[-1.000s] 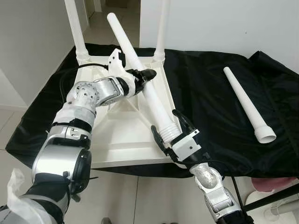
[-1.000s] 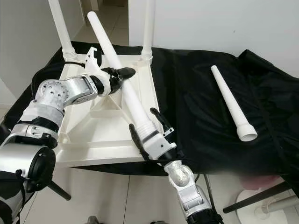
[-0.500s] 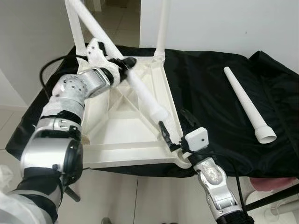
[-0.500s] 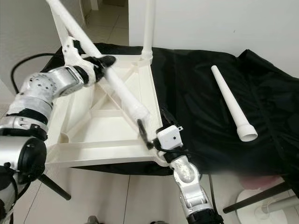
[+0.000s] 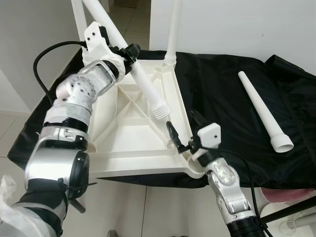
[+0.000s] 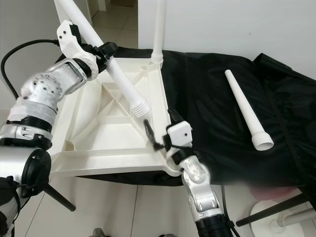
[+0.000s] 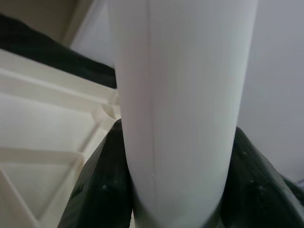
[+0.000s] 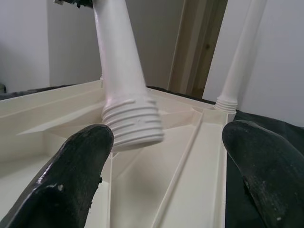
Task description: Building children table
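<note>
step: seat third leg (image 5: 140, 81) in tabletop (image 5: 123, 133) near-right corner socket | left tool (image 5: 129, 51) clamped mid-leg, threaded end hovering above tabletop | right tool (image 5: 182, 134) open, empty, at that corner | advice: steer threads square over socket, then twist | spare leg (image 5: 260, 111) on bench (image 5: 217, 89) right side

Upturned children's table (image 5: 126, 143): cream plastic, smooth, faint sheen, moulded ribs. Held leg (image 5: 143, 81): white plastic, smooth, threaded ridged end. Loose leg (image 5: 260, 110): same matt-white plastic. Cloth (image 5: 222, 98): black fabric, slight sheen, creased. Arms: brushed silver metal. Left pincer (image 5: 129, 52) fingers (image 7: 102, 190): black, rubbery, matt. Floor (image 5: 128, 207): pale glossy tile.
</note>
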You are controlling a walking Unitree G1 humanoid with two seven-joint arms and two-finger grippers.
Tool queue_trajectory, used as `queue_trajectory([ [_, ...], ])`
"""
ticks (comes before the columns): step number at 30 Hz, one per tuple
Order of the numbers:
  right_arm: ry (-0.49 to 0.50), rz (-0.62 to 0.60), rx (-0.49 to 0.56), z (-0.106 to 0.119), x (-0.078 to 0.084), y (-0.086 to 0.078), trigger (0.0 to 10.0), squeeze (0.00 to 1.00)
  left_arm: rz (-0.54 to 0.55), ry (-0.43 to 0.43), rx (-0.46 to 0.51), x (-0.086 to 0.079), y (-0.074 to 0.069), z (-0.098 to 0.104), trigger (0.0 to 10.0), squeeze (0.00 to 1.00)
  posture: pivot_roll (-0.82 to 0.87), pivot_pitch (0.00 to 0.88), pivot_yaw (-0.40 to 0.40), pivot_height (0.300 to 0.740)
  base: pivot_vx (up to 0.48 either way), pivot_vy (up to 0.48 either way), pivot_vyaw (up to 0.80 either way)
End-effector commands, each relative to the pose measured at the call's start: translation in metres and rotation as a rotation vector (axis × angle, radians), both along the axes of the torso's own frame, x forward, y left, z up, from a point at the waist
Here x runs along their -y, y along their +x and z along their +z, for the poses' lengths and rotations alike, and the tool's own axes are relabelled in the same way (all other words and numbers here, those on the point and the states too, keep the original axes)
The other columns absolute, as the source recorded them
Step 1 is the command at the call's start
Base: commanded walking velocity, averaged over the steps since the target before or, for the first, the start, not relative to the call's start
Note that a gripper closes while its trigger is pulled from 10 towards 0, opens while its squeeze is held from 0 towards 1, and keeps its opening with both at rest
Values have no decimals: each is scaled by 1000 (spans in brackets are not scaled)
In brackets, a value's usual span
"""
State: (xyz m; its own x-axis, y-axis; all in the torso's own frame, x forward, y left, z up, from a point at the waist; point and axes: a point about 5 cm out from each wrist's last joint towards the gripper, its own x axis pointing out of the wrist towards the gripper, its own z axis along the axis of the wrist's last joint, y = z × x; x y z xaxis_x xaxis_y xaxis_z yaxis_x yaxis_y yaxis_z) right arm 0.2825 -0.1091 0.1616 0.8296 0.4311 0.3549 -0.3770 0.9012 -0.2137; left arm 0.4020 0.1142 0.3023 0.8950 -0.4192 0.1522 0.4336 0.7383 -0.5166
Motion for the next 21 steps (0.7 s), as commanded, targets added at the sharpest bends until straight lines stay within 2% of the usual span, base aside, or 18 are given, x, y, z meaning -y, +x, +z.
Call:
queue_trajectory([
  [1,-24,-12,-18,0,0,4,10000,0,-229,44,221,15,-10,9,10000,0,-30,35,-17,740,0,0,0],
  [5,-55,-26,-45,2,-2,11,10000,0,-184,107,249,21,-11,5,10000,0,-26,31,-22,740,0,0,0],
  [9,-79,-37,-59,2,-3,15,10000,0,-170,122,261,24,-13,4,10000,0,-24,29,-25,740,0,0,0],
  [11,-88,-35,-72,3,-6,17,10000,0,-150,150,277,28,-14,3,10000,0,-22,29,-27,740,0,0,0],
  [13,-131,3,-71,3,-17,19,10000,0,-140,175,304,39,-19,2,10000,0,-23,28,-28,740,0,0,0],
  [16,-143,16,-71,2,-22,20,10000,0,-137,184,313,44,-21,2,10000,0,-20,28,-30,740,0,0,0],
  [21,-93,29,-112,1,-31,25,10000,0,-137,212,363,59,-28,3,10000,0,-15,27,-33,740,0,0,0],
])
